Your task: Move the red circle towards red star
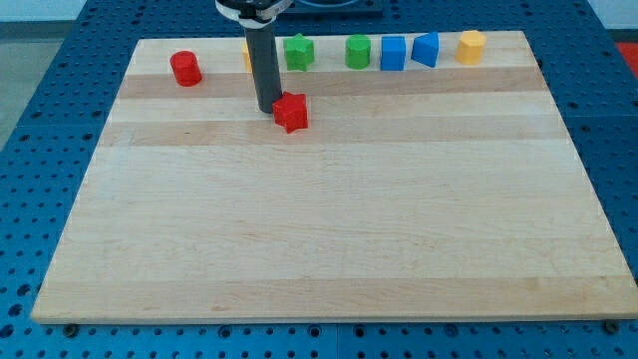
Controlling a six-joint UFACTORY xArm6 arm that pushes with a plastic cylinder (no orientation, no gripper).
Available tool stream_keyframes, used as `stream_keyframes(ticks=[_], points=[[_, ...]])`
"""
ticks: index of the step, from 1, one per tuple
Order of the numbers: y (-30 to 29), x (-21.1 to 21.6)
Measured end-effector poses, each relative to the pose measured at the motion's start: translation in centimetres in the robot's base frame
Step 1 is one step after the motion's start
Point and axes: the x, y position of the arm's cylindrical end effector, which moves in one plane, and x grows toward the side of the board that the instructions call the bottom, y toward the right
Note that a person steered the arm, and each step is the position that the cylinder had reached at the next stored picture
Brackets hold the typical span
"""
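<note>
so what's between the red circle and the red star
In the camera view, only my tip on bare board lies between the red circle and red star.

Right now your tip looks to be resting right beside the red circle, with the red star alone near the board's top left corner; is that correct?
Not quite: the camera view shows them swapped. My tip rests beside the red star, and the red circle stands alone near the top left corner of the board.

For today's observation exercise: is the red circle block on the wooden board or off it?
On. The red circle sits on the board near its top-left corner, apart from the red star.
</note>
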Motion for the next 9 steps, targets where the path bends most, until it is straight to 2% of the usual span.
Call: stream_keyframes(ticks=[1, 3, 9], points=[[-0.4, -1.2], [-5.3, -7.3], [-14.7, -11.4]])
